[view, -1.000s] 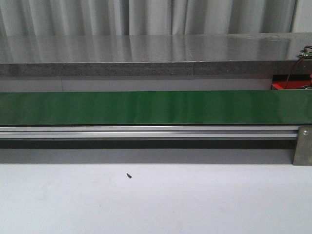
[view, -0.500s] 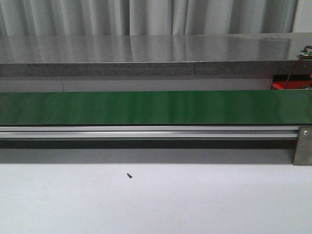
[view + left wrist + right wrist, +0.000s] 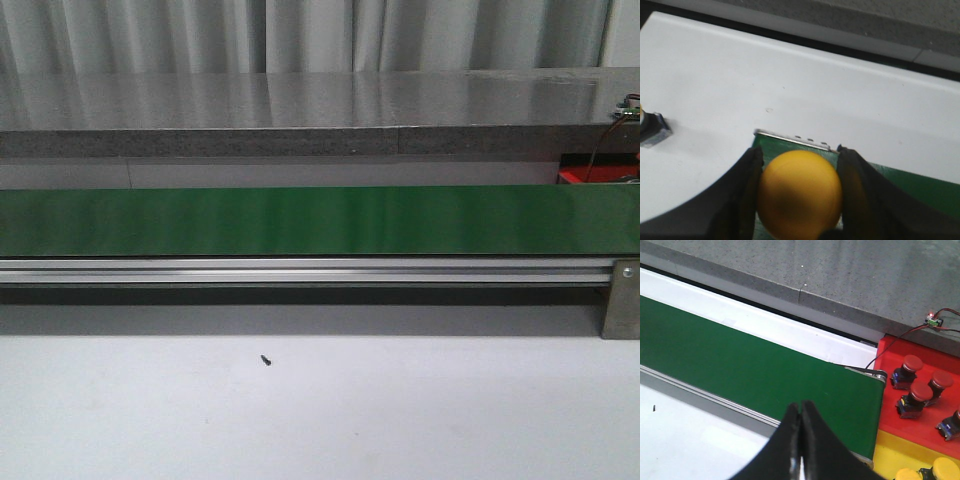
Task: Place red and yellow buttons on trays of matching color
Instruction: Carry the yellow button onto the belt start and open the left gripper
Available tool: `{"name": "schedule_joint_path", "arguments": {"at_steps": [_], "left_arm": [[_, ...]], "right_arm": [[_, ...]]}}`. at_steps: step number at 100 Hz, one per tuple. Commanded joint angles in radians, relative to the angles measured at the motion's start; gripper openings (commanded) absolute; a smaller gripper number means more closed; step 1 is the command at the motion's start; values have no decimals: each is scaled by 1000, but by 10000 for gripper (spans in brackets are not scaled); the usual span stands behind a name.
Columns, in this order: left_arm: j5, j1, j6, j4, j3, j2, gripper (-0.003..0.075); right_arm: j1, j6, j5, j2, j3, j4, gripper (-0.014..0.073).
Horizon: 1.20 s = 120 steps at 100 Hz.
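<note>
Fingers (image 3: pixel 747 200) of the left gripper (image 3: pixel 800 195) clamp a smooth, round yellow button (image 3: pixel 800 192) above the green belt (image 3: pixel 920 192) end. Only the right wrist view shows the right gripper (image 3: pixel 800 422), its dark fingers pressed together, with domed red buttons (image 3: pixel 920 392) on the red tray (image 3: pixel 890 350) and yellow buttons (image 3: pixel 942 467) nearer. From the front, a matte white tabletop (image 3: pixel 400 420), then a glossy belt on an aluminium rail (image 3: pixel 300 270).

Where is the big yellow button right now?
In the left wrist view, the yellow button sits clamped between the left gripper fingers, over the end of the green conveyor belt.
</note>
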Motion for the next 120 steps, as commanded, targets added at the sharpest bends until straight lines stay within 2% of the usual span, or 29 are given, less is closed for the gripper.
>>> {"name": "schedule_joint_path", "arguments": {"at_steps": [1, 31, 89, 101, 120], "left_arm": [[-87, -33, -10, -11, 17, -57, 94], [-192, -90, -10, -11, 88, -53, 94], [-133, -90, -8, -9, 98, -7, 105], [-124, -90, 0, -9, 98, -7, 192], [-118, -90, 1, -9, 98, -15, 477]], "right_arm": [[-2, -9, -57, 1, -21, 20, -96], [-2, -9, -57, 1, -21, 20, -96], [-2, -9, -57, 1, -21, 20, -96], [-2, -9, -57, 1, -21, 20, -96], [-2, -9, -57, 1, -21, 20, -96]]}}
